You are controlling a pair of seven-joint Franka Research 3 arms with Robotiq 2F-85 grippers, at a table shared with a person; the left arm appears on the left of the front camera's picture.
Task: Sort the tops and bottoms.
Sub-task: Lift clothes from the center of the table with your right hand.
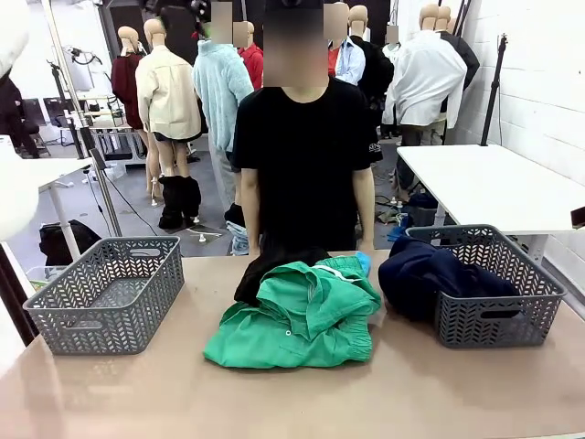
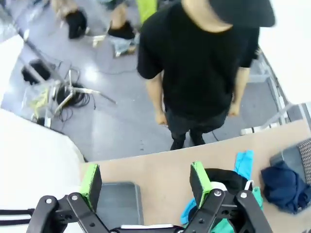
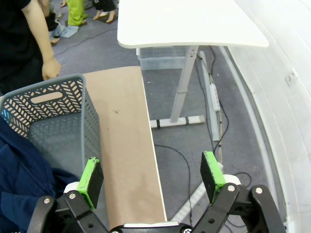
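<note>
An emerald green garment [image 1: 302, 315] lies crumpled at the table's middle, with a black garment [image 1: 274, 263] behind it. A strip of the sky-blue shirt [image 1: 364, 263] peeks out at the pile's far right. The long navy garment [image 1: 425, 274] hangs over the left rim of the right grey basket [image 1: 512, 315]. My left gripper [image 2: 146, 182] hovers open and high above the table's left part; the blue shirt [image 2: 244, 162], black garment [image 2: 227, 177] and navy garment [image 2: 284, 187] lie to its right. My right gripper [image 3: 150, 174] is open above the table's right end, beside the basket [image 3: 53, 121] holding navy cloth [image 3: 19, 179].
An empty grey basket [image 1: 105, 293] stands at the table's left. A person in a black shirt [image 1: 306, 165] stands at the far edge behind the pile, hands down. A white table [image 1: 494, 183] stands beyond on the right, with cables on the floor below.
</note>
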